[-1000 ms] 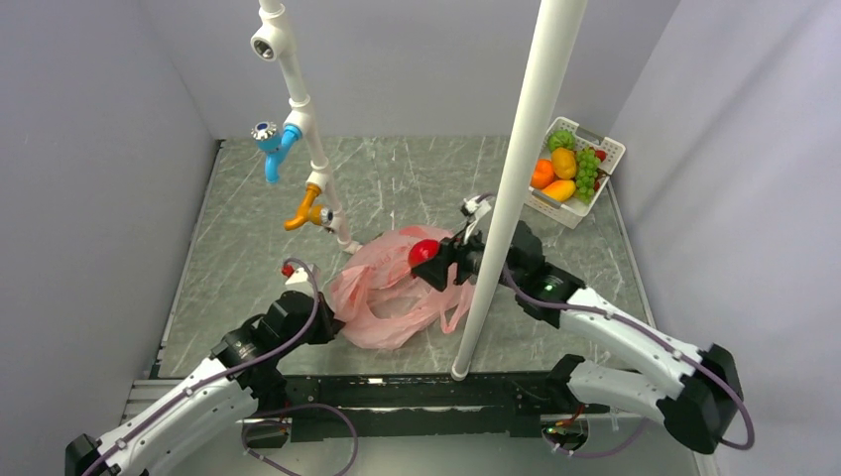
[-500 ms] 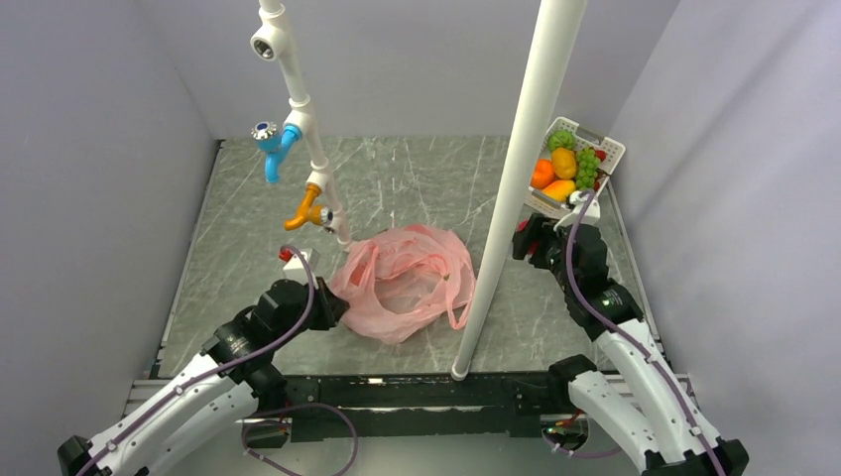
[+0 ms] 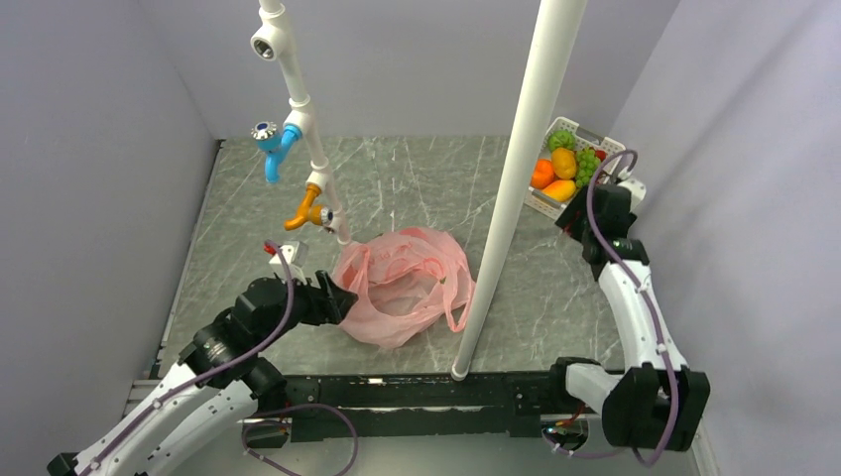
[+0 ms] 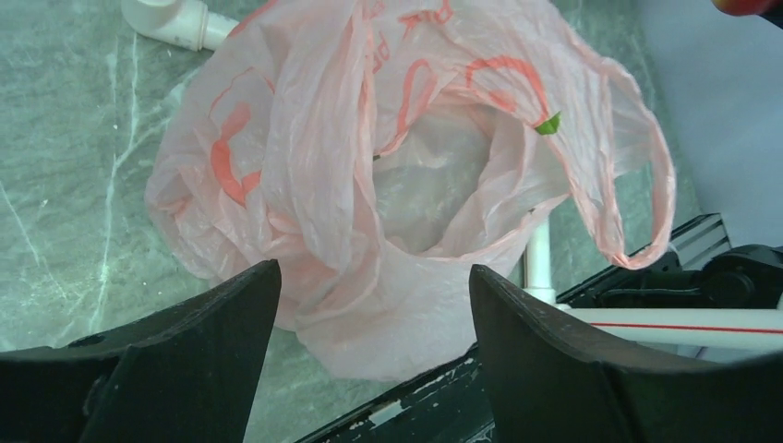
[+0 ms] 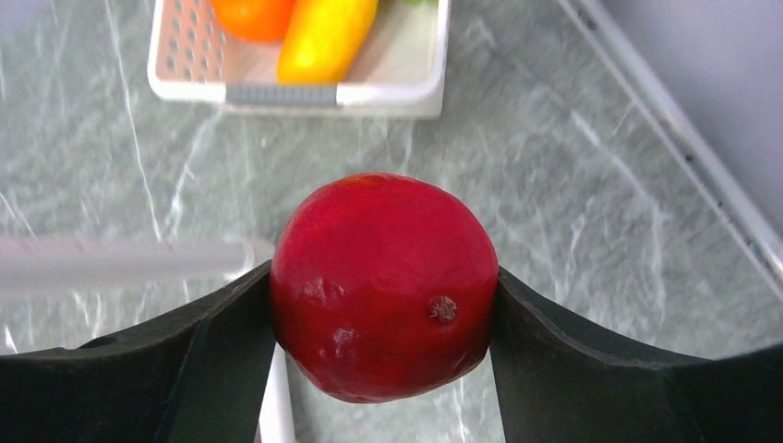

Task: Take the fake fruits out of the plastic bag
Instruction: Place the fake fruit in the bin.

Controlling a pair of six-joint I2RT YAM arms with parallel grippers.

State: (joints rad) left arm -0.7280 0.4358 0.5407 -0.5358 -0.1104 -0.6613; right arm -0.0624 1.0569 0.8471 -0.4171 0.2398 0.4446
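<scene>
Right fingers (image 5: 166,369) pinch a glossy, round red fruit (image 5: 383,286).

I see: plastic bag (image 4: 305,185), thin crinkled translucent film; red fruit (image 5: 383,286), glossy, faintly pitted; counter (image 4: 74,138), smooth veined marble look; basket (image 5: 388,92), white slotted plastic.

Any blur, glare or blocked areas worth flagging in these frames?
Top external: even light, sharp, though the white pole crosses mid-frame at the right edge of the pink plastic bag. Left wrist: bag crisp, no glare. Right wrist: red fruit sharp, white bar at left smeared.
</scene>
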